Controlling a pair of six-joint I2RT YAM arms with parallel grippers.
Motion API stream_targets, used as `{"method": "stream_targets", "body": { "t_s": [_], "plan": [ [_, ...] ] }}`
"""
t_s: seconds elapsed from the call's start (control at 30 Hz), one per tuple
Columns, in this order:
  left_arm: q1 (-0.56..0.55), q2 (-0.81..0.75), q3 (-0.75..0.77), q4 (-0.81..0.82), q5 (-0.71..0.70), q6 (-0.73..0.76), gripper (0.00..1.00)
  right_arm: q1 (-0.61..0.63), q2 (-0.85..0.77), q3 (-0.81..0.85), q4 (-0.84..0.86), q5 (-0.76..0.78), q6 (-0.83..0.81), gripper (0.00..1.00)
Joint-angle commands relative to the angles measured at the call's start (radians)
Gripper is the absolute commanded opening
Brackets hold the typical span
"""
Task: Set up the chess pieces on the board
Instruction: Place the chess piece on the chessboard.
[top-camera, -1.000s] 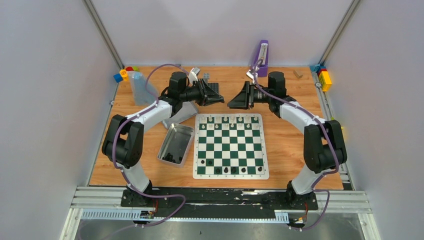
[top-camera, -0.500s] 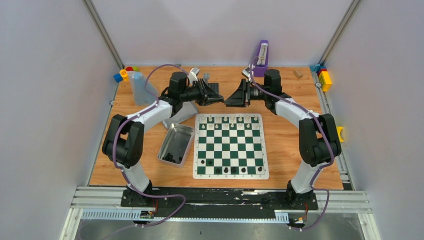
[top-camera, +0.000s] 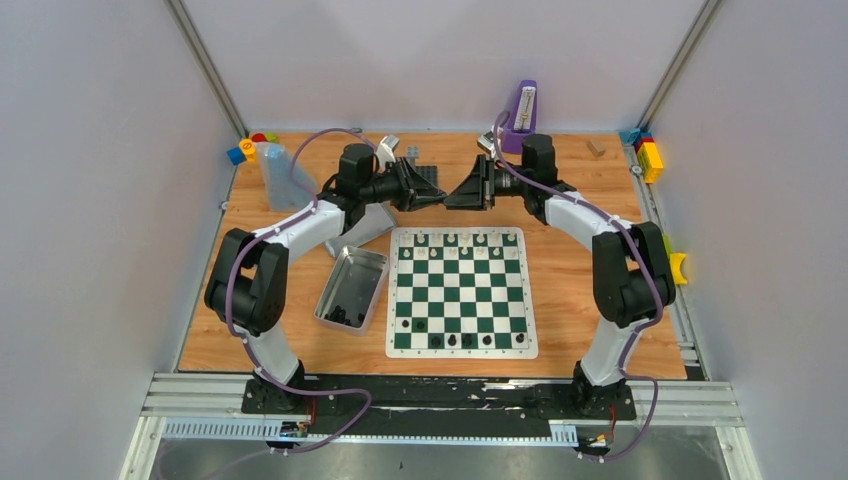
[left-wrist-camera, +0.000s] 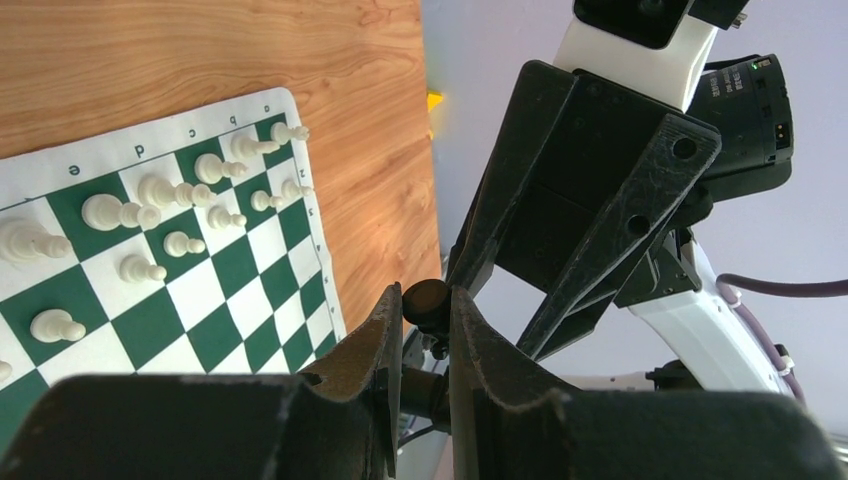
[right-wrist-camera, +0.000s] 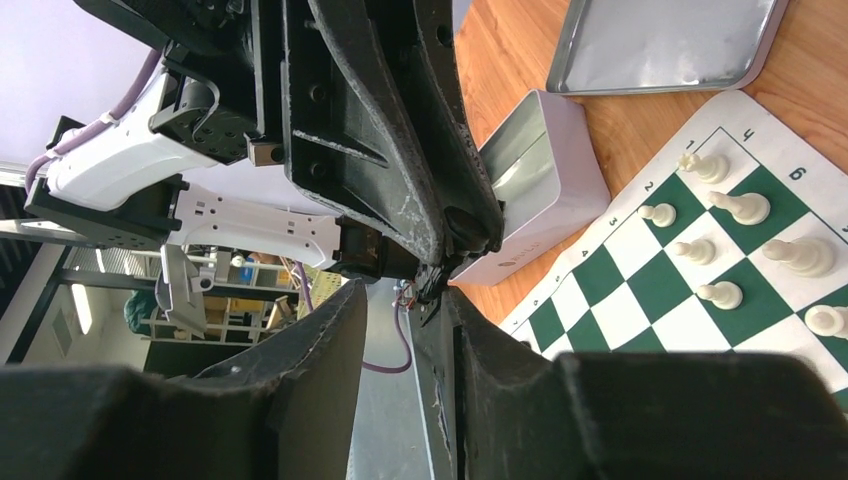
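Wooden tabletop (top-camera: 590, 290) carried the board (top-camera: 461, 291), with cream pieces (top-camera: 465, 240) along its far rows. Above the far edge both arms reached inward, forearms roughly level, tips almost meeting. The left gripper (top-camera: 438, 200) was clamped on a black piece (left-wrist-camera: 427, 303), its round base showing. The right gripper (top-camera: 452, 197) stood parted and empty. This looked like a handover, though whether its fingers already flanked the piece was unclear. Next, it needed to close squarely before the left let go.

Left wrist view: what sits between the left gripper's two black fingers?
A small black chess piece, pinched at the tip of the left gripper; the left wrist view shows it.
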Motion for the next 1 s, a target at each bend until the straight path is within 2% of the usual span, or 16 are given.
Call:
{"method": "stream_targets", "body": {
  "t_s": [0.0,0.47,0.7,0.83,0.97],
  "plan": [
    [-0.007,-0.003,0.013,0.037,-0.01,0.009,0.13,0.013,0.007,0.039,0.017,-0.001,0.004,0.33],
    [-0.018,-0.008,0.001,0.041,-0.024,0.016,0.17,0.024,0.022,0.053,0.016,0.007,0.014,0.24],
    [-0.025,-0.017,-0.005,0.037,-0.03,0.024,0.18,0.024,0.014,0.059,0.008,0.008,0.013,0.1],
    [-0.025,-0.028,-0.008,0.021,-0.036,0.057,0.27,0.015,-0.004,0.056,-0.017,0.016,-0.008,0.0],
    [-0.025,-0.044,0.015,-0.038,-0.037,0.136,0.46,0.008,-0.029,0.061,-0.104,0.028,-0.083,0.0]
  ]
}}
